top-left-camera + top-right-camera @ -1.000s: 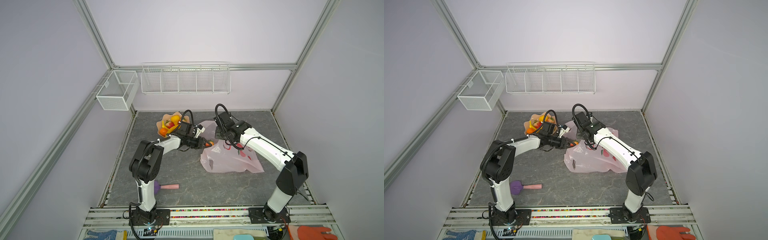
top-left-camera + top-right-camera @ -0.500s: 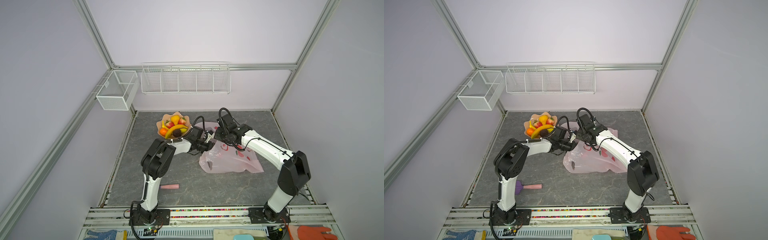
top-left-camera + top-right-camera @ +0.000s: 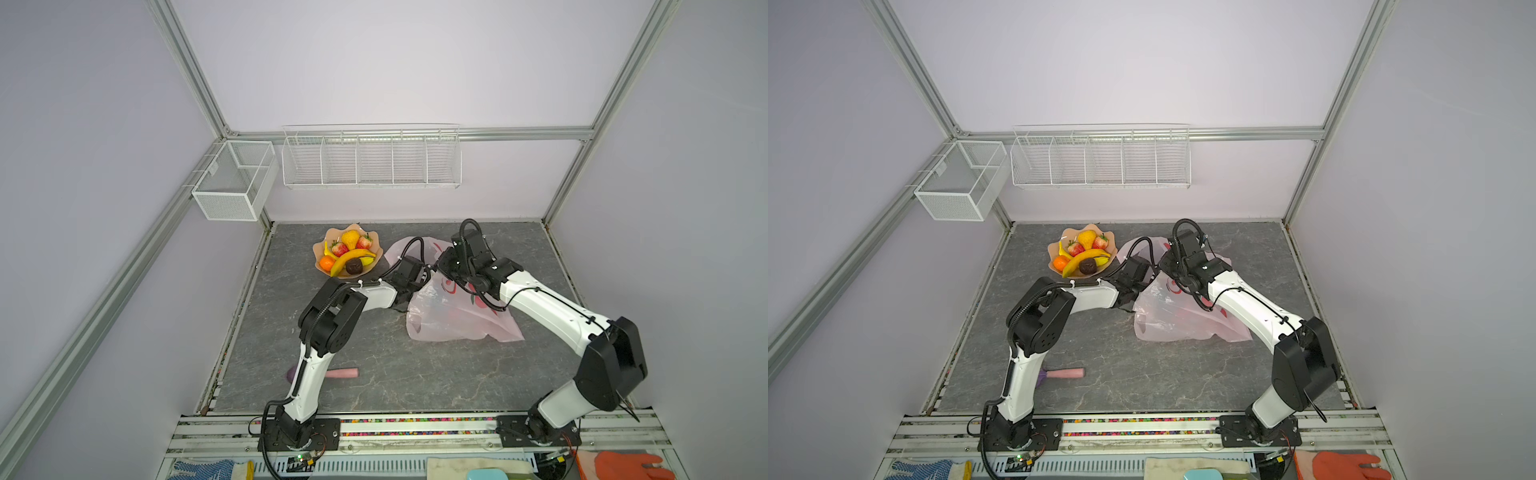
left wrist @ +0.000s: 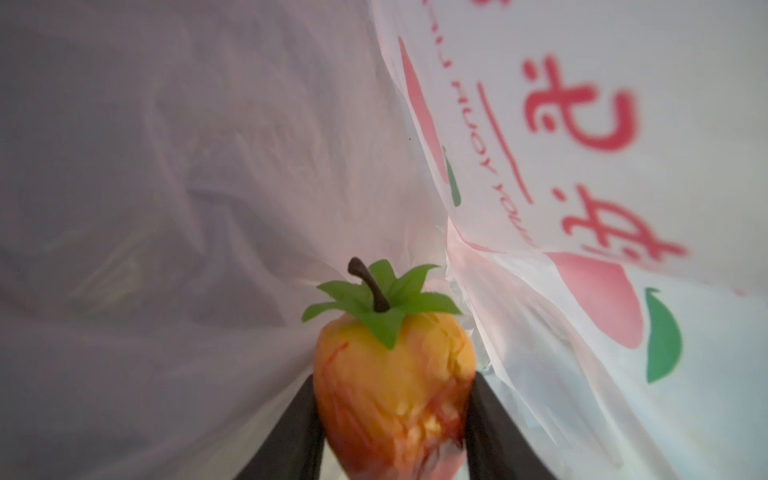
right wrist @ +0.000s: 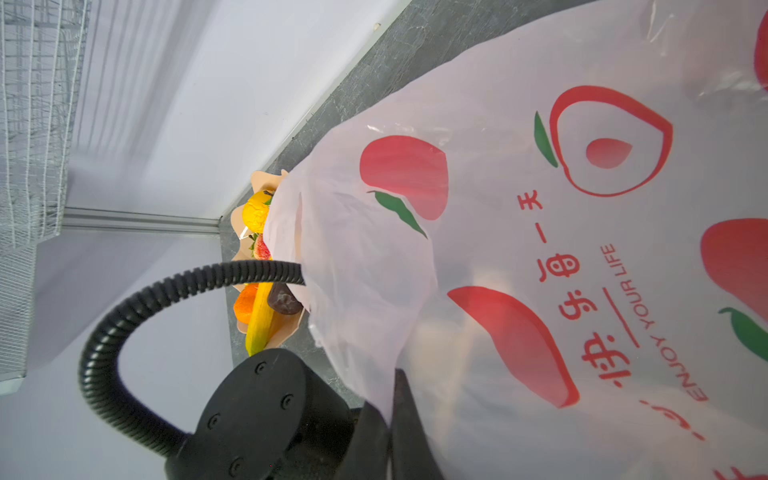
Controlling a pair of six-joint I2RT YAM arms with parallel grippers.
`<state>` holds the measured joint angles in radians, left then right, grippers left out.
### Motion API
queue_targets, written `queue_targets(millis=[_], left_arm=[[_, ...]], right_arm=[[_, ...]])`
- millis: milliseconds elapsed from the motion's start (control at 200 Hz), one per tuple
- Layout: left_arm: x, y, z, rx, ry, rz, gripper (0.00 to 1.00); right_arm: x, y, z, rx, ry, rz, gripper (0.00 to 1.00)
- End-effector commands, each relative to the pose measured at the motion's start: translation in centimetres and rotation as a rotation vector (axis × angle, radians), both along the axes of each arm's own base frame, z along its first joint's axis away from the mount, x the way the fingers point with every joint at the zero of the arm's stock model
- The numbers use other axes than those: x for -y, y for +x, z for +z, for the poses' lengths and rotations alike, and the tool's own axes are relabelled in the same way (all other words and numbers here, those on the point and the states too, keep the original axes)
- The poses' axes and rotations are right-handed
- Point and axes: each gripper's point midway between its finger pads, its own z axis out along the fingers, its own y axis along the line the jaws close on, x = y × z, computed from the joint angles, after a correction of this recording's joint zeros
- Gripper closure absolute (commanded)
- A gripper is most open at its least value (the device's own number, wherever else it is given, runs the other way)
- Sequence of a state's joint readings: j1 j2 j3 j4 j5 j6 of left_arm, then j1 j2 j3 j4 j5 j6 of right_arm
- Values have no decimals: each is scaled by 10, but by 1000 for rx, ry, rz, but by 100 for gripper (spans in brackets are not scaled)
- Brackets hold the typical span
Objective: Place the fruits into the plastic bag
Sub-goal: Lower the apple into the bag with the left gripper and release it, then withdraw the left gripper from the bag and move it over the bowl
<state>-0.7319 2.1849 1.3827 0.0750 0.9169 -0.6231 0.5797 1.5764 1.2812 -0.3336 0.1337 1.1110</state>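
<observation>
Bag (image 3: 457,320) of thin, translucent pale pink plastic lies crumpled on a grey marbled table (image 3: 374,374), just right of a peach scalloped bowl (image 3: 316,254) near the back wall. Its print shows red apples or peaches with green leaves, some solid and one drawn in outline. Beside them, in the right wrist view, runs an underlined row of red Chinese characters (image 5: 577,309) that appear to read 快乐每一天, with the small red capitals ENJOY YOUR LIFE (image 5: 636,316) alongside. The left wrist view looks out from inside the bag, so the same print shows through the film back to front. The right gripper (image 5: 392,399) is closed, pinching the bag's rim at the mouth, which is lifted off the table. The left gripper (image 4: 392,376) is inside the bag, hidden by plastic in both top views, its arm reaching in through that mouth. It grips an orange-yellow fruit (image 4: 395,357) between black fingers (image 4: 299,424) that touch it on both sides. The fruit is streaked red, with a green leaf crown and a dark curved stem. The other fruits lie in the bowl: bananas (image 3: 351,257), two strawberries (image 3: 339,248), an orange (image 3: 327,263), a yellow pear (image 3: 350,237) and a dark brown ball (image 3: 354,266).
</observation>
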Motion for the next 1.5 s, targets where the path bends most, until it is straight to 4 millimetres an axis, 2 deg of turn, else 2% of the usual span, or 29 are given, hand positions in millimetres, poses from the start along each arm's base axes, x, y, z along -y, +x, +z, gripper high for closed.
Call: queue_targets(millis=[0,130,155,215,335,420,535,720,865,1045,1130,1360,1495], left_arm=[[2,6,-3,15,36,21,39],[-4,7,3,33,76,38,30],[-5,6,5,36,81,38,24],[-8,5,11,44,90,42,22],[-22,8,16,67,148,69,21],[-38,17,20,74,187,122,20],[-57,27,34,94,198,174,20],[-83,25,43,117,276,181,20],[-113,32,46,158,391,236,21],[-154,54,62,198,470,361,21],[-179,66,68,244,565,418,20],[-219,88,81,303,680,454,20],[-251,109,93,345,745,497,20]], right_arm=[[1,0,4,-4,90,-36,94],[4,-2,2,-12,95,-41,94],[5,-2,2,-13,95,-41,94],[8,-3,3,-12,94,-45,94],[15,-5,2,-17,85,-60,94],[19,-8,1,-20,78,-68,94],[24,-11,-2,-32,66,-76,94],[30,-13,-7,-50,49,-88,94],[33,-13,-7,-51,47,-92,94],[34,-12,-6,-47,43,-88,94],[34,-12,-6,-49,43,-87,94],[34,-9,-5,-49,47,-82,94],[34,-8,-5,-51,48,-79,94]])
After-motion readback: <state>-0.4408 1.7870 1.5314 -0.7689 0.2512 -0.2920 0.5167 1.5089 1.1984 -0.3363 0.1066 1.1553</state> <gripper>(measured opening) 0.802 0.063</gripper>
